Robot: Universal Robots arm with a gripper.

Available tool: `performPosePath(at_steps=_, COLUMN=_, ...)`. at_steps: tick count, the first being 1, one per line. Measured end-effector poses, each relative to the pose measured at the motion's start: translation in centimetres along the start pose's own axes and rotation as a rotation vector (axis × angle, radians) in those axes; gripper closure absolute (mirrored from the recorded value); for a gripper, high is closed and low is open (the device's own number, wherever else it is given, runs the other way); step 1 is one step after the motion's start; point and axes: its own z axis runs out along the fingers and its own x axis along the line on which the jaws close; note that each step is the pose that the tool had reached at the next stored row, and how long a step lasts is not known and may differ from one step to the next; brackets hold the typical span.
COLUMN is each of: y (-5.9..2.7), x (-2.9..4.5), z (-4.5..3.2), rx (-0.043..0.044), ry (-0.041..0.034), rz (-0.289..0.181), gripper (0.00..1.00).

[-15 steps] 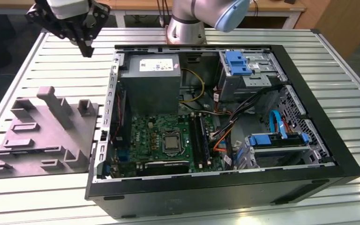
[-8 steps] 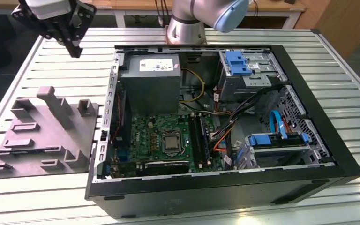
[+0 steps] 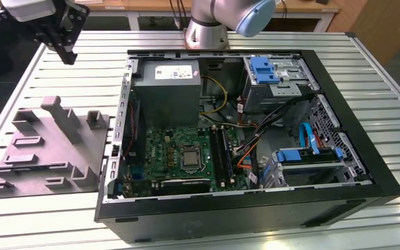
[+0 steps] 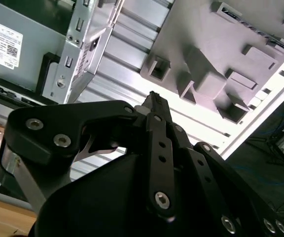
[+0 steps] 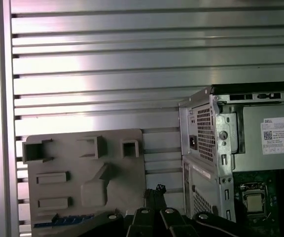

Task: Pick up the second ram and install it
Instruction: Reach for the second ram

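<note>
- My end effector (image 3: 68, 56) hangs in the air above the slatted metal surface (image 3: 395, 130), at the exterior view's upper left, clear of everything below it.
- Its fingers are drawn together at the tips, and I see nothing between them in the exterior view or in both wrist views (image 4: 154, 98) (image 5: 154, 190).
- The grey fixture tray (image 3: 47, 151) lies flat on the surface, just beside the open computer case (image 3: 255, 208), on the exterior view's left of it.
- The second ram (image 5: 63, 220) appears in the first wrist view as a bluish strip lying on the tray, at the end opposite its row of upright blocks. My own linkage partly covers it.
- I am well apart from the second ram and not touching it.
- The case lies on its side with its interior exposed. The green motherboard (image 3: 165, 151) sits inside with its square silver socket (image 3: 189, 156).
- Long black slots (image 3: 221, 151) run just beside the socket, on the exterior view's right of it. I cannot tell what they hold.
- The grey power supply (image 3: 169, 88) occupies the case's far corner next to the tray side.
</note>
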Motion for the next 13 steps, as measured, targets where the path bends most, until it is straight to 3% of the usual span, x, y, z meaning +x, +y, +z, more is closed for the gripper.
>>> performPosePath(at_steps=13, y=-0.26, x=3.45, z=-0.07, rx=-0.0004, ry=-0.0044, rz=0.000, gripper=0.90)
